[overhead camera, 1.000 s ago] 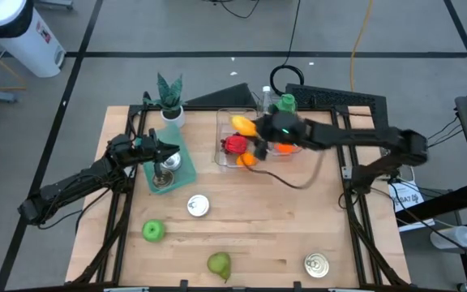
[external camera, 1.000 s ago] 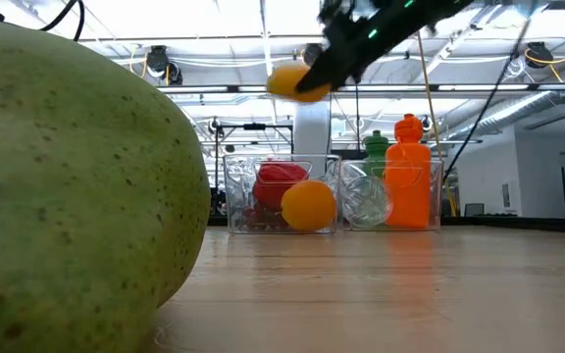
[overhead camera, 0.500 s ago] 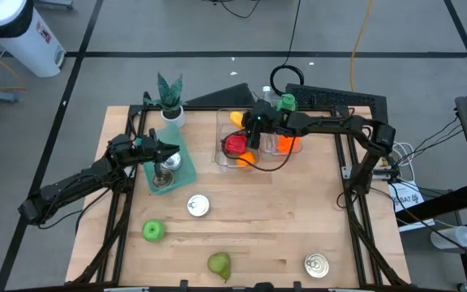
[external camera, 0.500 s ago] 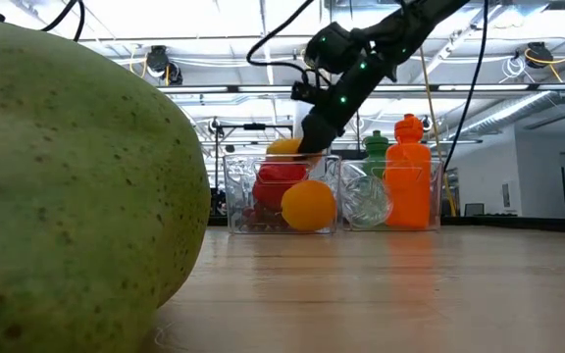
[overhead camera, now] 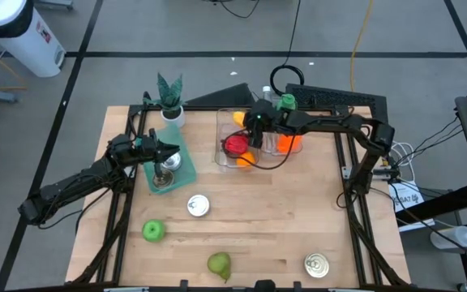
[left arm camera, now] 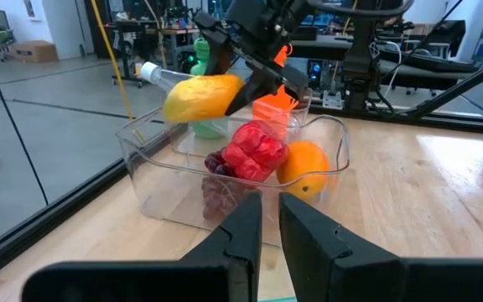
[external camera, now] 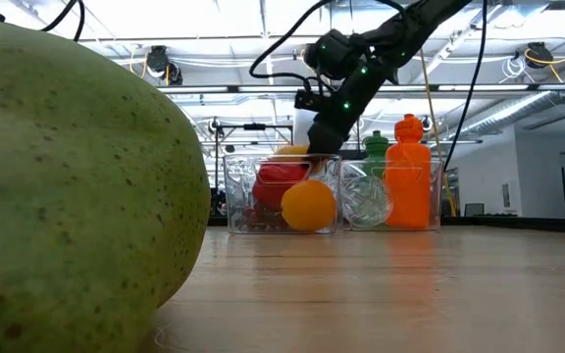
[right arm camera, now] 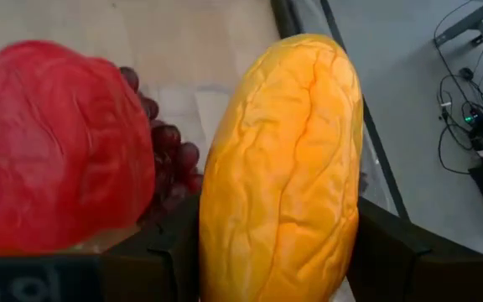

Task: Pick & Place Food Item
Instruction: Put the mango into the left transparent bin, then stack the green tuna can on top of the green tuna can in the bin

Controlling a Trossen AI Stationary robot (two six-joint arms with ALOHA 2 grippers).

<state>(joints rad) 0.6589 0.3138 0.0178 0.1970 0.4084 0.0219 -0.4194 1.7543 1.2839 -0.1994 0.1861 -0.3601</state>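
Lowered from well above the clear bin a second ago, the right gripper (overhead camera: pixel 254 123) now sits at the bin's rim with the yellow fruit (right arm camera: pixel 282 164) clamped between its two dark fingers (right arm camera: pixel 174 243), and it has barely shifted in the last half second. That fruit hangs just under the gripper, over the back of the clear bin (left arm camera: pixel 145 168), not yet resting on anything inside as far as the left wrist view shows. Directly below and in front of the gripper lie a red fruit (left arm camera: pixel 254 151), dark grapes (left arm camera: pixel 220 164) and an orange (left arm camera: pixel 307 166). Oblong and wrinkled, deep yellow shading to orange, with fine creases running lengthwise, the yellow fruit looks light and probably stuffed cloth, soft enough to give when squeezed but smooth, so it could slip; the grip across its middle, on the narrow sides, seems the sound place to hold it. Well away from it, the left gripper (overhead camera: pixel 165 152) waits over a metal cup (overhead camera: pixel 166 169), its fingers nearly closed on nothing
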